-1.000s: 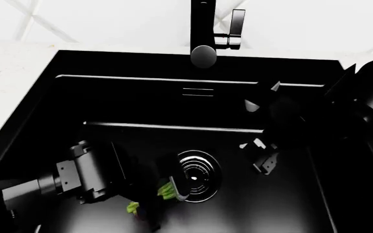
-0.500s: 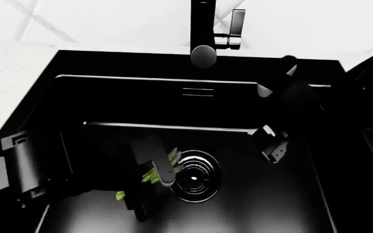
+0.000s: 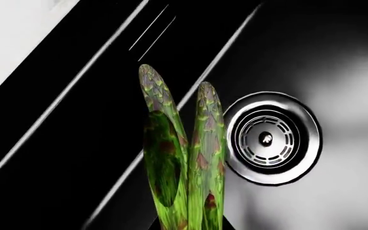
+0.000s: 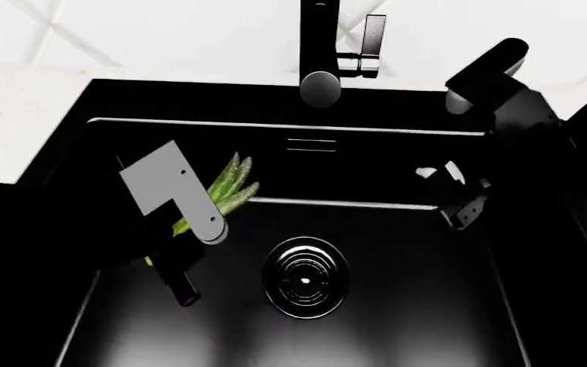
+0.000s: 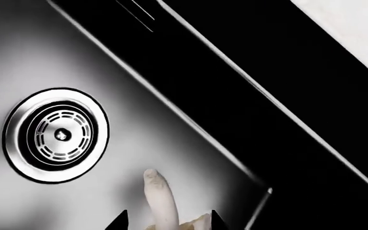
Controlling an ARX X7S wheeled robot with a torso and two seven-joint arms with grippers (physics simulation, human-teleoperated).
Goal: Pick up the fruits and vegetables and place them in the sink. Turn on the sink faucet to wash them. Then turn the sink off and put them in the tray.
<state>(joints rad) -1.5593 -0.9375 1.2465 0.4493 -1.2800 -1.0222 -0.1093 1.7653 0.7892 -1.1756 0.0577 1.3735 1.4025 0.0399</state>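
Observation:
My left gripper (image 4: 186, 245) is shut on the green asparagus bunch (image 4: 227, 187) and holds it above the left half of the black sink (image 4: 273, 92), tips pointing at the back ledge. In the left wrist view the stalks (image 3: 200, 143) stand between the gripper (image 3: 190, 225) jaws, beside the round metal drain (image 3: 271, 138). My right gripper (image 4: 452, 191) hangs over the sink's right side. In the right wrist view it (image 5: 169, 223) is shut on the whitish garlic piece (image 5: 158, 196). The black faucet (image 4: 320, 46) with its side lever (image 4: 373, 42) stands behind the sink. The tray is out of view.
The drain (image 4: 306, 277) lies in the middle of the basin floor and also shows in the right wrist view (image 5: 56, 134). A stepped ledge (image 4: 304, 130) runs along the back. A pale counter (image 4: 18, 107) lies left of the sink.
My left gripper has risen from the basin floor by the drain, up and back-left, with the asparagus in it. My right arm has lifted and shifted right and back.

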